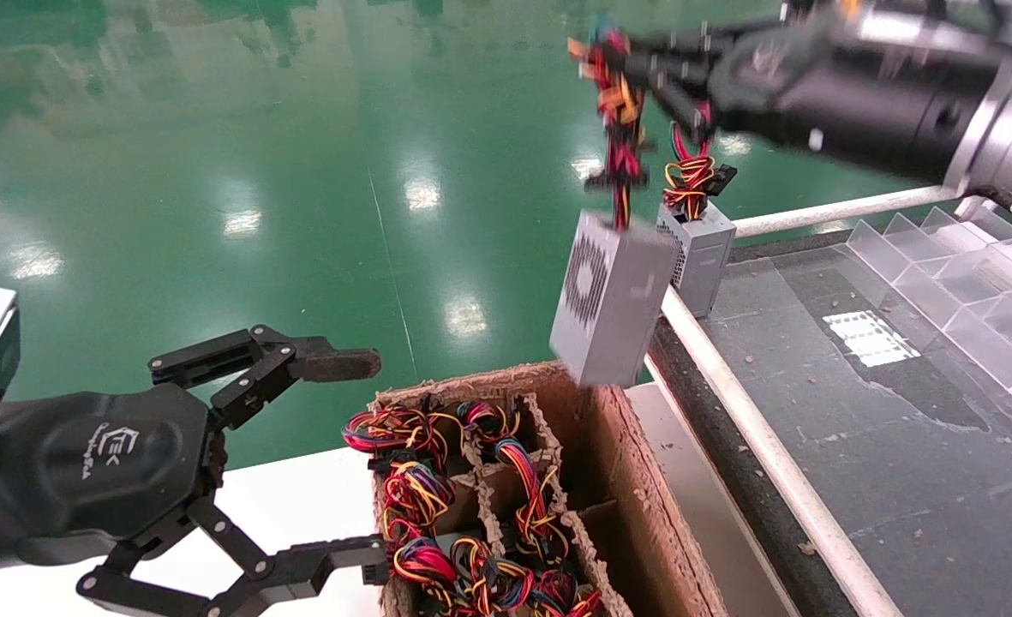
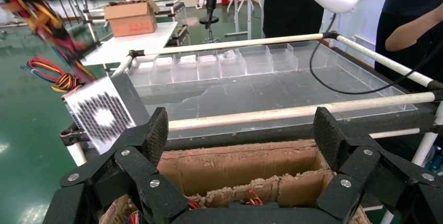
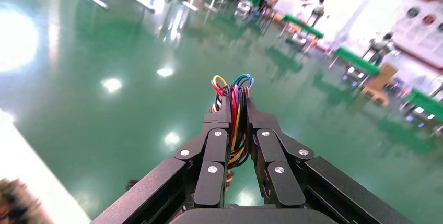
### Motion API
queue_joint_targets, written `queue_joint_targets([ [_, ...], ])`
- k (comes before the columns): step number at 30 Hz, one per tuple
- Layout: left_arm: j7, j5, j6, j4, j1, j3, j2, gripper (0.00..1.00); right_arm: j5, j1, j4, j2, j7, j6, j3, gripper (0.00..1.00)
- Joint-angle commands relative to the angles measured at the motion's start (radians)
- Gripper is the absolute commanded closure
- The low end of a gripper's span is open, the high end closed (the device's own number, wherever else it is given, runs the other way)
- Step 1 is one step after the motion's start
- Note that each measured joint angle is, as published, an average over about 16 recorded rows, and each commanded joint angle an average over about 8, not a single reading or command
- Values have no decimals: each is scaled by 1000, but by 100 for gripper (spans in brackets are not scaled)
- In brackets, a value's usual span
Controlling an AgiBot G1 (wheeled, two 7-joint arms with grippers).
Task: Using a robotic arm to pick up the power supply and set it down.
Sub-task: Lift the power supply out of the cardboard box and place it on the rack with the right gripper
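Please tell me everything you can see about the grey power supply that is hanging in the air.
The power supply is a small grey metal box with a honeycomb vent on one face. It hangs tilted in the air by its tied wire bundle of red, yellow, orange, black and blue wires. The right gripper is shut on that bundle; nothing else visibly touches the box. It is above the far corner of the cardboard box, beside the table's white rail, near a similar grey unit standing there.
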Motion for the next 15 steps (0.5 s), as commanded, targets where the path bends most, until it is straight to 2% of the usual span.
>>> queue_joint_targets([
  [1, 0, 0, 0, 0, 0, 0, 0, 0, 2, 39, -29, -16, -5, -6, 2, 100],
  [8, 0, 0, 0, 0, 0, 1, 0, 0, -18, 174, -206, -76, -118, 14, 16, 100],
  [15, 1, -1, 0, 0, 0, 1, 0, 0, -16, 285, -374, -93, -234, 22, 41, 100],
])
